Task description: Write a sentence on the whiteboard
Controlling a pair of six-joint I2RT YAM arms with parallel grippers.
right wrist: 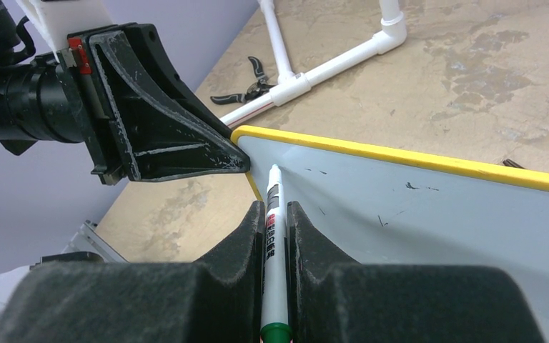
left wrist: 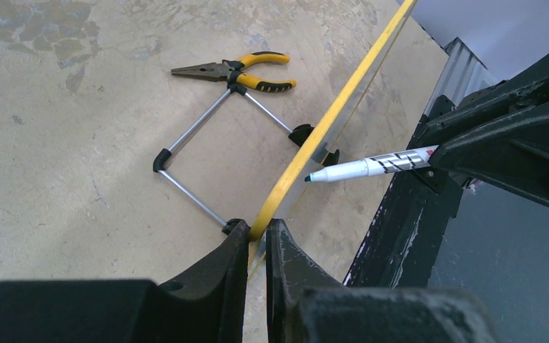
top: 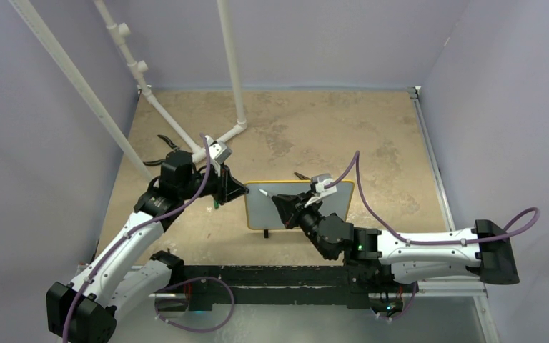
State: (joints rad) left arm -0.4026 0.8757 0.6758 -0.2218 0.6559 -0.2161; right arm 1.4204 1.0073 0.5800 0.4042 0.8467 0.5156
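Note:
The whiteboard (top: 261, 211), white with a yellow frame, stands upright on the table on a wire stand (left wrist: 193, 139). My left gripper (left wrist: 257, 232) is shut on the yellow frame (left wrist: 329, 121) at the board's left edge (top: 245, 191). My right gripper (right wrist: 277, 214) is shut on a white marker (right wrist: 274, 204) with a green end. The marker tip (left wrist: 309, 177) points at the board's upper left corner, close to the face; I cannot tell whether it touches. The sentence is not in view; the board face (right wrist: 436, 214) shows only a few small dark flecks.
Yellow-handled pliers (left wrist: 239, 70) lie on the table behind the board. Black cutters (right wrist: 246, 82) lie by a white PVC pipe frame (top: 232, 71) at the back left. Purple walls close in the table on three sides.

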